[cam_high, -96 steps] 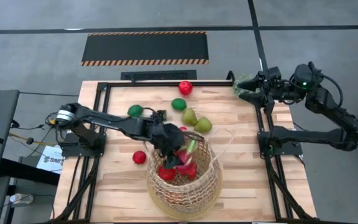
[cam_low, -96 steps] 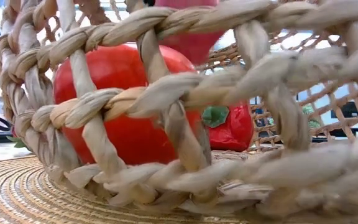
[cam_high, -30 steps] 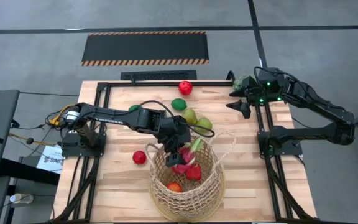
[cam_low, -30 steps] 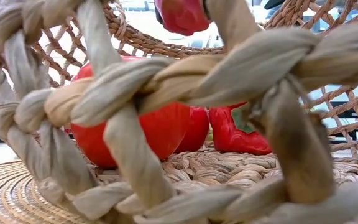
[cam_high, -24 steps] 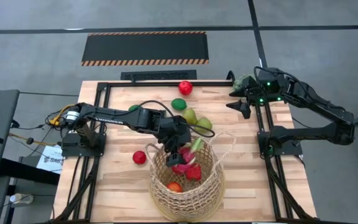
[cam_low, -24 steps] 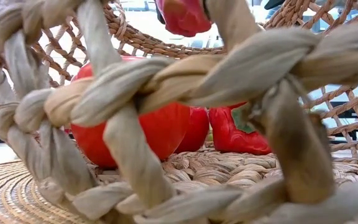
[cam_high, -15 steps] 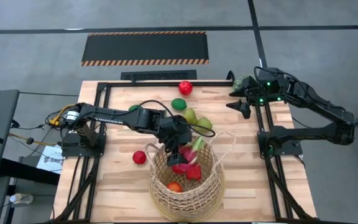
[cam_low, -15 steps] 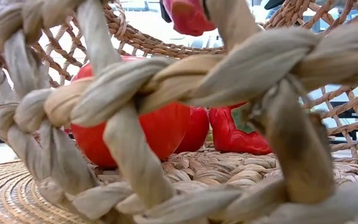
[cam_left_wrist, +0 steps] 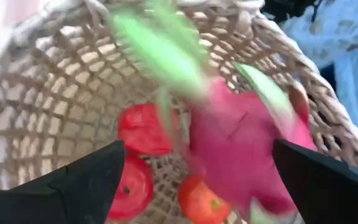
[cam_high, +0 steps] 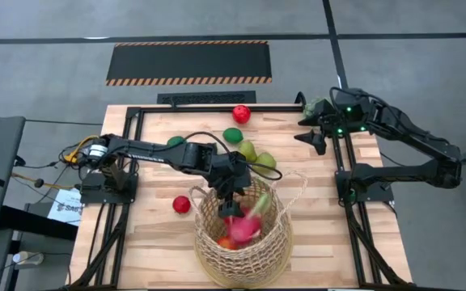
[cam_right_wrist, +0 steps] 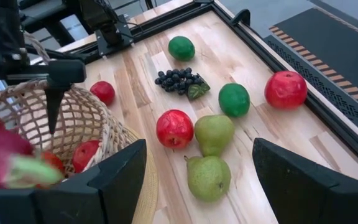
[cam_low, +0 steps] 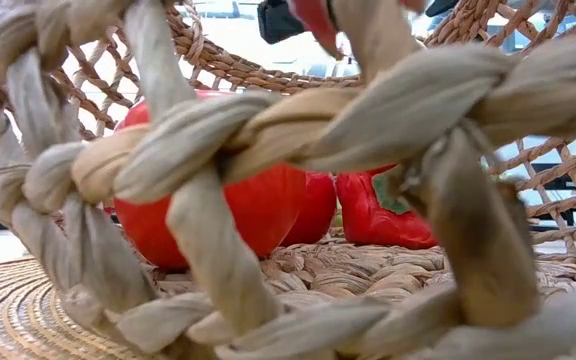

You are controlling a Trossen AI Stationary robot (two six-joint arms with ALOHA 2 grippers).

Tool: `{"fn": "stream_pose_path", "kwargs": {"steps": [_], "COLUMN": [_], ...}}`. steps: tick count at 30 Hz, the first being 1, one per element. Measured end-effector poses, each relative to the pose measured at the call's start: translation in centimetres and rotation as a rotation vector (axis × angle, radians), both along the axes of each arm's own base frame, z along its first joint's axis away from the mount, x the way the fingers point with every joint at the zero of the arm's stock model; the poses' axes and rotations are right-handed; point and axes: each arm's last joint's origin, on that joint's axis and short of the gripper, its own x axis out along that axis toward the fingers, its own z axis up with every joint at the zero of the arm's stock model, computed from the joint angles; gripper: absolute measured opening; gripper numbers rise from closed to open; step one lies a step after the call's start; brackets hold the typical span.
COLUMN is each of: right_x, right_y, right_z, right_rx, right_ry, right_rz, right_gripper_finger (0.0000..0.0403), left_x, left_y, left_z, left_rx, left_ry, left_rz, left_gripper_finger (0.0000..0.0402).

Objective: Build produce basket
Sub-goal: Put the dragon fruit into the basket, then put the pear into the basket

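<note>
Left gripper (cam_high: pixel 233 196), centre frame above the basket (cam_high: pixel 275 242), has just spread wide and released the dragon fruit (cam_high: pixel 246 224), now falling in; right gripper (cam_high: pixel 314 134) waits open and empty.

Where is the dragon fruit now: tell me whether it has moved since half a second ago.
Yes. The dragon fruit has dropped from the open left pincer deeper into the basket, toward its near rim.

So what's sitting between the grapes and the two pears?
A red apple lies between the grapes and the pears, close beside the pears. The right wrist view shows it best.
</note>
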Motion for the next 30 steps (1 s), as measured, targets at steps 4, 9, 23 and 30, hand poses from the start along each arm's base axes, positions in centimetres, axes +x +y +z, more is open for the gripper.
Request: {"fn": "stream_pose_path", "kwargs": {"steps": [4,9,23,30], "right_x": [0.1,1.1,7.2,10.3], "right_y": [0.0,-0.7,-4.0,-4.6], "right_z": [-0.4,-1.1,-7.1,-10.6], "right_rx": [0.007,0.0,-0.232,-0.25], "right_ry": [0.015,0.063,0.445,0.498], "right_rz": [0.0,-0.035,0.288,0.545], "right_gripper_finger": [0.0311,0.0311,0.0311,0.0311], "left_x": [-0.3,-1.8,-8.3,-13.5], "left_y": [0.3,2.0,8.9,11.7], "left_z": [0.2,2.5,8.9,13.1], "left_rx": [-0.006,-0.031,0.086,0.308], "left_ry": [0.035,0.145,0.308,0.142], "left_rz": [0.035,0.075,0.153,0.373], "left_gripper_finger": [0.0387,0.0387,0.0387,0.0387]}}
